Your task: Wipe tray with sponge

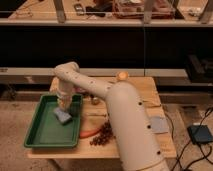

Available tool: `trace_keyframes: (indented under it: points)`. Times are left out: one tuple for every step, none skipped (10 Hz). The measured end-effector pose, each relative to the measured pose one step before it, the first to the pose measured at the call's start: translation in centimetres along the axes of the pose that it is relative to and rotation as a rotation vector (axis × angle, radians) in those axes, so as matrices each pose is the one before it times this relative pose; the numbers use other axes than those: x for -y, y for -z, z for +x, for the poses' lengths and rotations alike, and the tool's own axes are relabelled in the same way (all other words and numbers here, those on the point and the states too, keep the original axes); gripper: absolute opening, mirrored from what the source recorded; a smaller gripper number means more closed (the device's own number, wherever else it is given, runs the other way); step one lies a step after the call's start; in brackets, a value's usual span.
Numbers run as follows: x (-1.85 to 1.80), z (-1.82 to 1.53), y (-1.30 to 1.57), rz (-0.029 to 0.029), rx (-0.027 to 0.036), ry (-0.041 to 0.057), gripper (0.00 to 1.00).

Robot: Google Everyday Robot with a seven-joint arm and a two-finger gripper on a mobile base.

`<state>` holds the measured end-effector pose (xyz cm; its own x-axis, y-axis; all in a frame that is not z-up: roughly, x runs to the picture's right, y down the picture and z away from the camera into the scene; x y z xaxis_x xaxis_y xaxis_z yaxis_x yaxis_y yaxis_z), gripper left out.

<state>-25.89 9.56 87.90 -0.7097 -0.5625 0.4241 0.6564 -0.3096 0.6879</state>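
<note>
A large green tray (42,134) lies on the left part of the wooden table. Inside it, near its back right corner, rests the small light blue-grey sponge (63,116). My gripper (64,105) hangs from the white arm (80,82) and points down at a slight tilt onto the sponge, right on top of it. The arm's big white body fills the lower right of the view.
On the table (145,90) lie an orange carrot-like item (88,133), a bunch of dark grapes (103,136), an orange ball (122,76), a small round object (94,100) and a grey-blue cloth (157,124). Dark shelving stands behind. Cables and a dark device (201,134) lie on the floor, right.
</note>
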Motion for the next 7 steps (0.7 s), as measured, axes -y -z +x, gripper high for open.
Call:
trace_keyframes:
  points:
    - [0.752,0.999,-0.21,-0.00037,-0.00392,0.00692,0.0]
    - [1.178,0.893,-0.298,-0.00474,0.00077,0.01871,0.0]
    - [0.942,0.386,-0.357,-0.00242,0.00449,0.02194,0.0]
    - [1.378,0.339,-0.353,-0.00108,0.00138,0.03139,0.0]
    - [1.77,-0.007,-0.503,0.00085,0.00412,0.03918,0.0]
    - [1.284,-0.525,-0.266,-0.00097,0.00457,0.03334,0.0]
    - [0.881,-0.638,-0.267,-0.00067,0.00624,0.01984,0.0]
